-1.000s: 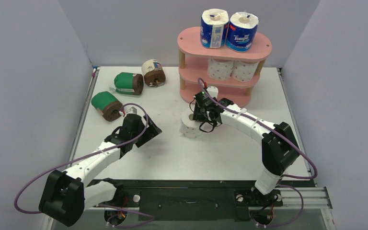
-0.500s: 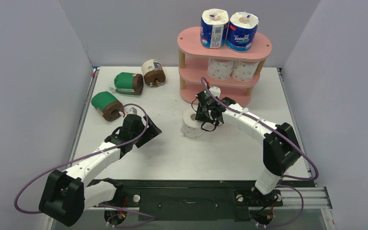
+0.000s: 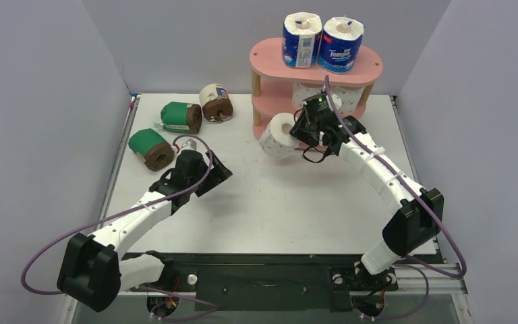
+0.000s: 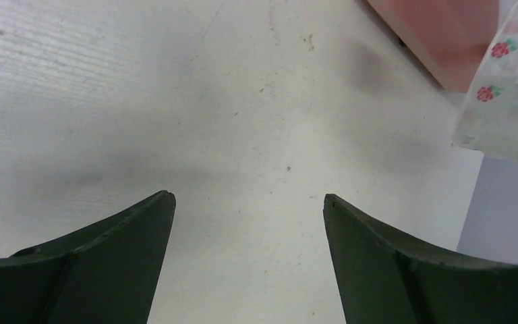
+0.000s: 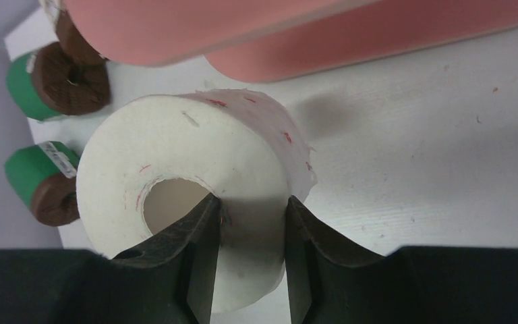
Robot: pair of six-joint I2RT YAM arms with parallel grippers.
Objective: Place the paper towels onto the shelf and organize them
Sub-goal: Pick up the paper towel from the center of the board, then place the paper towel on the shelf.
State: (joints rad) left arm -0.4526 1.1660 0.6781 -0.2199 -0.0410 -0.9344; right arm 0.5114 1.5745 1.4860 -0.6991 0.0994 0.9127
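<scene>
Right gripper (image 5: 251, 216) is clamped tight on the wall of a white paper roll with pink dots (image 3: 275, 138), one finger down inside the core and the other on the outside. It's holding that roll just in front of the left end of the pink three-tier shelf with the light wooden posts (image 3: 270, 57), apart from the boards as far as I can tell.

Left gripper (image 4: 249, 202) has its jaws spread wide with nothing between them, just bare white table (image 3: 276, 202) underneath, well off to the left and front of the shelf.

On the shelf's top board sit two blue-white printed rolls (image 3: 301, 39) side by side, upright. Two more white dotted rolls (image 3: 346, 99) are on the middle tier, partly hidden behind the right arm. Left of the shelf, lying on their sides on the table: a cream-wrapped brown roll (image 3: 216, 102) nearest it, then two green-wrapped brown rolls (image 3: 181, 116) farther out.
</scene>
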